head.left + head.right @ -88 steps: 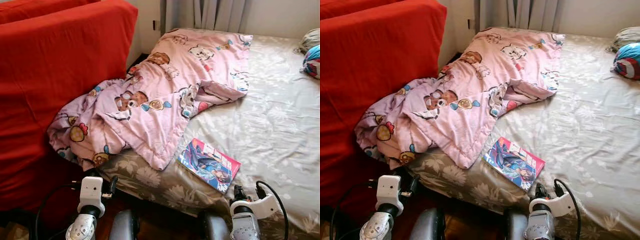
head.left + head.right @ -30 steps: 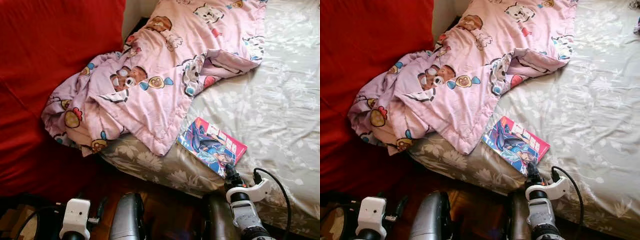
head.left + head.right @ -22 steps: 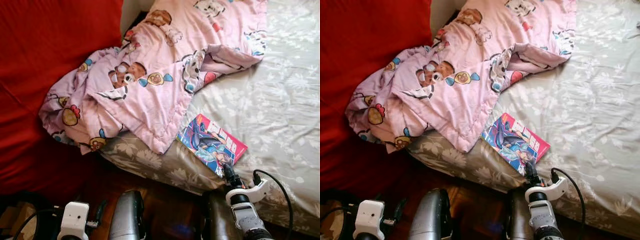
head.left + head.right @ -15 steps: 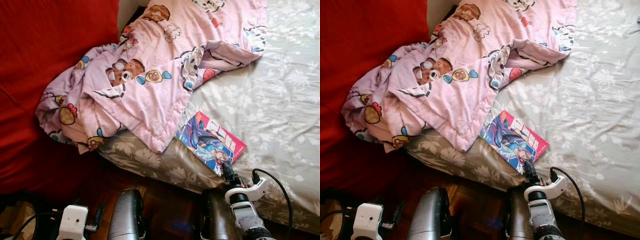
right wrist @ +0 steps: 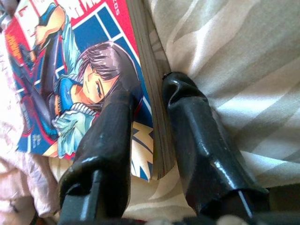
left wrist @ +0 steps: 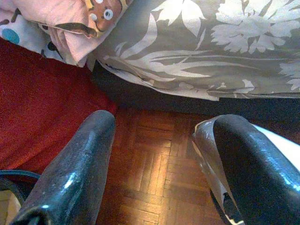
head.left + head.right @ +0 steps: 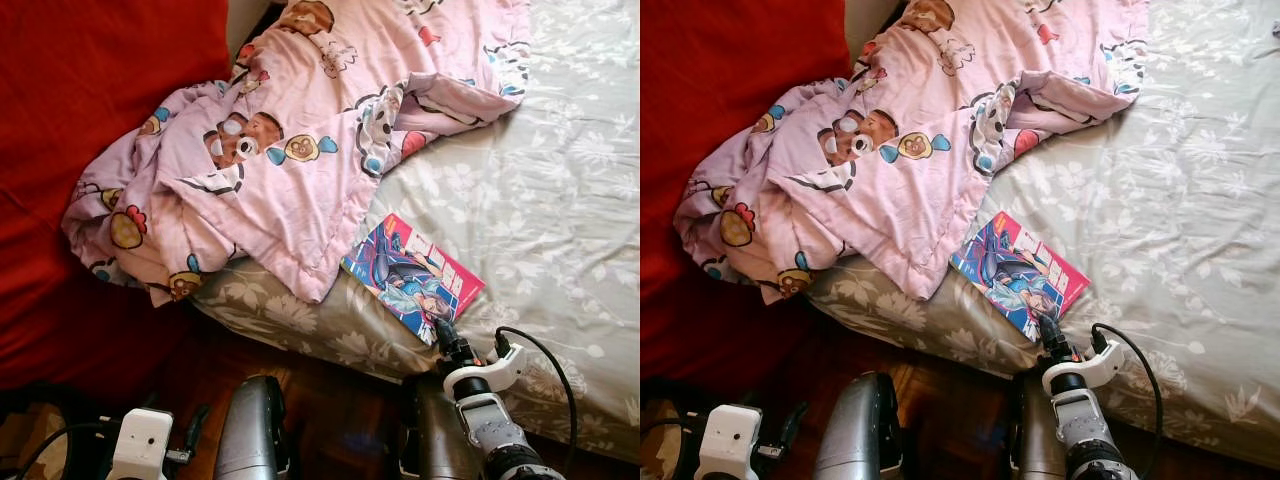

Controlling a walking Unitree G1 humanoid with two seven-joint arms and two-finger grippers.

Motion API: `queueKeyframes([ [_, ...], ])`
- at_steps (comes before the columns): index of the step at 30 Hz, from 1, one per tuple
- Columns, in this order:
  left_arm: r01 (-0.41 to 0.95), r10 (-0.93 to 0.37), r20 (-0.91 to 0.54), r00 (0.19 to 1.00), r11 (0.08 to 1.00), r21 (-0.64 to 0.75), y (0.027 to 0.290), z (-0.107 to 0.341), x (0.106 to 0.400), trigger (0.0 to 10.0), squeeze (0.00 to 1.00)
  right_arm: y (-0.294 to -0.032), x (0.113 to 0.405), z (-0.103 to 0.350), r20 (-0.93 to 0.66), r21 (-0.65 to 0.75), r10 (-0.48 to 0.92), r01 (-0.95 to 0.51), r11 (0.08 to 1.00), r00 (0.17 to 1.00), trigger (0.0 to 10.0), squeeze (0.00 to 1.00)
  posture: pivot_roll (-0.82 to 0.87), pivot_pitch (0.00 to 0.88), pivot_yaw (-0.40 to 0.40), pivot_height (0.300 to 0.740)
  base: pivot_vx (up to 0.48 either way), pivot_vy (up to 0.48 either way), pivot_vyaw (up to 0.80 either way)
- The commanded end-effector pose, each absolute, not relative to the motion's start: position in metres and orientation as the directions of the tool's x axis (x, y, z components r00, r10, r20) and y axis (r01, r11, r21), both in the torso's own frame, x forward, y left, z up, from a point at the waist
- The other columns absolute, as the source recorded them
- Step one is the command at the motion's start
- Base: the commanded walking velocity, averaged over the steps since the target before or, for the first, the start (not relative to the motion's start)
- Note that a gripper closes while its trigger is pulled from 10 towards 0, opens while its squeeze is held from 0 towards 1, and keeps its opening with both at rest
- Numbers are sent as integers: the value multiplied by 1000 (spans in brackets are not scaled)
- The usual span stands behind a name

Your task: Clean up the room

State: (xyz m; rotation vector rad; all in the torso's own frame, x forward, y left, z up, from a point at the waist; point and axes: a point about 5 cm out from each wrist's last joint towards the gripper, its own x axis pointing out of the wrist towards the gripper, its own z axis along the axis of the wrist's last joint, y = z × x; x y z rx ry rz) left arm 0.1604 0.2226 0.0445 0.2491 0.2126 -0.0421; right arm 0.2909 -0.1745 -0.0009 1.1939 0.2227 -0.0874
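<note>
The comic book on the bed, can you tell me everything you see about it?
The comic book is a thin paperback with a bright red and blue cover showing a dark-haired cartoon figure. It lies flat and closed near the edge of the bed, askew, just beside the pink cartoon blanket. The right hand straddles its near corner: one black finger rests over the cover, the other sits against the page edge on the sheet.

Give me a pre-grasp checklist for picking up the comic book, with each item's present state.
1. Right gripper at the comic book: ok, at its near corner.
2. Fingers straddle the edge: ok, one finger on the cover, the other on the bedsheet.
3. Fingers shut on the book: not ok, open.
4. Pink blanket off the book: ok, beside it.
5. Left gripper out of the way: ok, high over the floor.
</note>
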Motion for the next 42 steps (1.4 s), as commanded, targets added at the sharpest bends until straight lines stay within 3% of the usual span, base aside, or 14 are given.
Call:
queueKeyframes([
  [1,93,-21,-267,963,960,262,224,39,152,10000,0,-168,270,-23,-340,900,31,315,302,940,10000,0,284,345,129,589,0,0,0],
  [10,108,-36,-265,963,959,263,222,41,159,10000,0,-173,268,-23,-298,903,27,273,332,954,10000,0,272,333,137,589,0,0,0],
  [11,108,-36,-264,964,959,263,222,41,160,10000,0,-173,268,-23,-292,906,23,268,326,956,10000,576,272,329,137,589,0,0,0],
  [12,108,-37,-262,964,959,263,222,42,161,10000,0,-174,268,-23,-289,908,20,268,324,957,10000,824,271,326,136,589,0,0,0],
  [13,108,-38,-260,965,959,263,222,42,162,10000,0,-174,268,-22,-288,908,18,267,323,957,10000,1000,272,324,136,589,0,0,0],
  [16,108,-38,-256,966,958,265,222,43,166,10000,0,-176,268,-22,-287,907,5,270,324,958,10000,1000,272,327,140,589,0,0,0],
  [17,108,-38,-255,966,958,265,222,43,166,10000,0,-176,268,-22,-290,905,2,273,328,957,10000,675,272,327,140,589,0,0,0],
  [18,109,-40,-253,967,958,267,222,44,166,10000,0,-177,268,-22,-287,905,0,271,328,958,10000,0,270,321,141,589,0,0,0],
  [38,134,-58,-253,966,946,297,220,46,167,10000,0,-136,278,-11,-175,953,251,99,288,952,10000,0,284,309,139,589,0,0,0],
  [39,135,-59,-253,966,945,298,220,46,167,10000,0,-134,278,-11,-172,951,267,89,295,948,9569,0,284,309,139,589,0,0,0],
  [40,136,-59,-253,966,945,299,220,46,167,10000,0,-133,279,-10,-167,953,270,84,292,948,5412,0,284,309,139,589,0,0,0],
  [41,137,-59,-254,965,944,300,220,45,167,10000,0,-133,279,-10,-163,954,270,81,288,949,5412,0,283,310,138,589,0,0,0],
  [42,137,-59,-254,965,944,300,220,45,167,10000,0,-132,279,-9,-161,955,271,80,287,949,0,0,283,310,138,589,0,0,0],
])
